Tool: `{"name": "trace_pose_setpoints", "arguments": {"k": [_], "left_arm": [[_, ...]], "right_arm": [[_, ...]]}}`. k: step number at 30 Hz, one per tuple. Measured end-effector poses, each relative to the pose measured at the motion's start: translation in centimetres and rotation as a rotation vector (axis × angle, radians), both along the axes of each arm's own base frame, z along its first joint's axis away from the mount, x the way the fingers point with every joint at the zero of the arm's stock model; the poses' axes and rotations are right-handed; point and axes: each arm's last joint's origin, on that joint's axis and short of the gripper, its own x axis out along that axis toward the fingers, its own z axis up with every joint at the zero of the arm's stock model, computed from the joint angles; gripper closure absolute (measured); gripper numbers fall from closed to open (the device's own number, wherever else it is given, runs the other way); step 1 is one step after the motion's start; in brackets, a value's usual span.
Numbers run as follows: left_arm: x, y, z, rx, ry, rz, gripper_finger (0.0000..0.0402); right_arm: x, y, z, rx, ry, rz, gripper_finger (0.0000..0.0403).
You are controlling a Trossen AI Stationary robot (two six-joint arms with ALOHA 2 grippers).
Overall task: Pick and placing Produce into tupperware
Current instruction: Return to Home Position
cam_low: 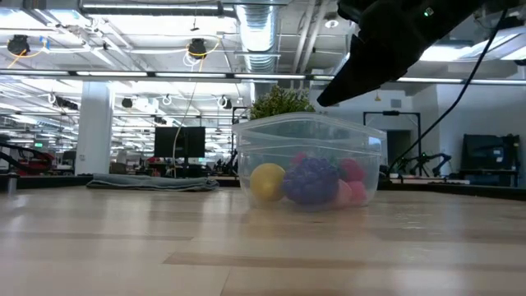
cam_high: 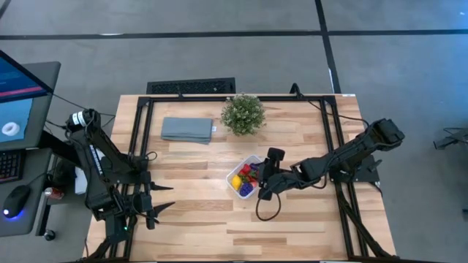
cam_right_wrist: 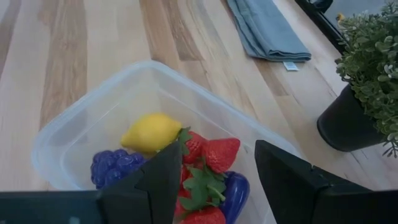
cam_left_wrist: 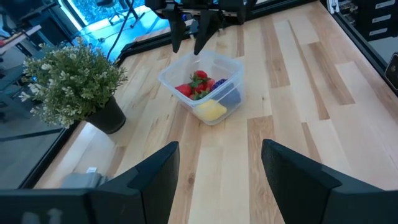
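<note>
- Waiting at the table's (cam_high: 292, 226) left edge, the left pincer (cam_high: 162, 197) hangs with its fingers spread wide and nothing between them. The box is well apart from it, off to its right.
- The folded grey-blue cloth (cam_high: 187, 129) lies well beyond that pincer. The potted plant (cam_high: 243, 113) stands between the cloth and the right pincer, near the latter.
- The clear tupperware (cam_high: 235, 169) sits directly under the right pincer's fingertips. In it lie a yellow lemon (cam_right_wrist: 151, 132), a purple grape bunch (cam_right_wrist: 115, 167), red strawberries (cam_right_wrist: 221, 152) and a glossy dark purple piece (cam_right_wrist: 235, 190). All the produce I can see is inside.
- The right pincer (cam_high: 262, 188) hovers just above the box's rim on the arm's side, its fingers parted wide and holding nothing.
- The sorting looks done, so the main risk lies in pulling this arm away. If it draws back low instead of rising first, a finger could catch the rim. The box looks light, so it would likely slide or tip and spill the fruit.
- A wide swing outward could also brush the plant, which stands close by.
</note>
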Motion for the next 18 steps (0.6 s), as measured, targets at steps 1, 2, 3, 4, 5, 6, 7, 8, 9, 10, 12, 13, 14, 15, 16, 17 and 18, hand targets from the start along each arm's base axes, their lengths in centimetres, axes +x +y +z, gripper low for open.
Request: {"name": "trace_pose_setpoints", "arguments": {"k": [1, 2, 3, 4, 5, 6, 7, 8, 9, 10, 12, 13, 14, 15, 16, 17, 18], "left_arm": [[0.00, 0.00, 0.00, 0.003, 0.001, -0.001, 0.0181], [0.00, 0.00, 0.00, 0.011, 0.002, -0.005, 0.0181], [0.00, 0.01, 0.01, 0.020, -0.001, -0.006, 0.0181], [0.02, 0.03, 0.05, 0.028, -0.015, -0.002, 0.0181], [0.04, 0.05, 0.12, 0.037, -0.036, 0.005, 0.0181], [0.05, 0.08, 0.19, 0.049, -0.060, 0.013, 0.0181], [0.07, 0.11, 0.27, 0.060, -0.086, 0.021, 0.0181], [0.09, 0.15, 0.34, 0.071, -0.109, 0.029, 0.0181], [0.09, 0.16, 0.38, 0.082, -0.123, 0.032, 0.0181], [0.10, 0.17, 0.39, 0.098, -0.123, 0.029, 0.0181], [0.08, 0.15, 0.32, 0.120, -0.094, 0.011, 0.0181], [0.07, 0.12, 0.24, 0.118, -0.065, -0.002, 0.0181], [0.04, 0.09, 0.14, 0.115, -0.026, -0.019, 0.0181], [0.01, 0.04, 0.02, 0.106, 0.014, -0.037, 0.0181], [-0.03, 0.00, -0.09, 0.109, 0.056, -0.059, 0.0181], [-0.11, 0.06, -0.21, 0.143, 0.103, -0.088, 0.0181], [-0.18, 0.20, -0.29, 0.199, 0.137, -0.114, 0.0181]], "right_arm": [[0.05, 0.02, 0.04, 0.003, -0.007, 0.000, 0.0175], [0.12, 0.05, 0.11, 0.007, -0.017, 0.000, 0.0175], [0.19, 0.08, 0.20, 0.010, -0.029, 0.000, 0.0175], [0.27, 0.11, 0.30, 0.015, -0.042, 0.000, 0.0175], [0.35, 0.14, 0.38, 0.018, -0.055, -0.002, 0.0175], [0.40, 0.16, 0.45, 0.018, -0.064, -0.002, 0.0175], [0.43, 0.17, 0.48, 0.013, -0.065, 0.003, 0.0175], [0.42, 0.17, 0.48, 0.001, -0.060, 0.012, 0.0174], [0.42, 0.17, 0.48, -0.012, -0.055, 0.022, 0.0174], [0.42, 0.17, 0.47, -0.031, -0.047, 0.035, 0.0174], [0.36, 0.14, 0.40, -0.077, -0.020, 0.067, 0.0175], [0.34, 0.06, 0.37, -0.116, -0.002, 0.085, 0.0175], [0.37, -0.12, 0.36, -0.157, 0.013, 0.098, 0.0175], [0.42, -0.29, 0.37, -0.186, 0.024, 0.110, 0.0175], [0.46, -0.38, 0.37, -0.208, 0.033, 0.124, 0.0174], [0.47, -0.46, 0.37, -0.225, 0.040, 0.131, 0.0174], [0.50, -0.56, 0.37, -0.239, 0.045, 0.134, 0.0174]]}}
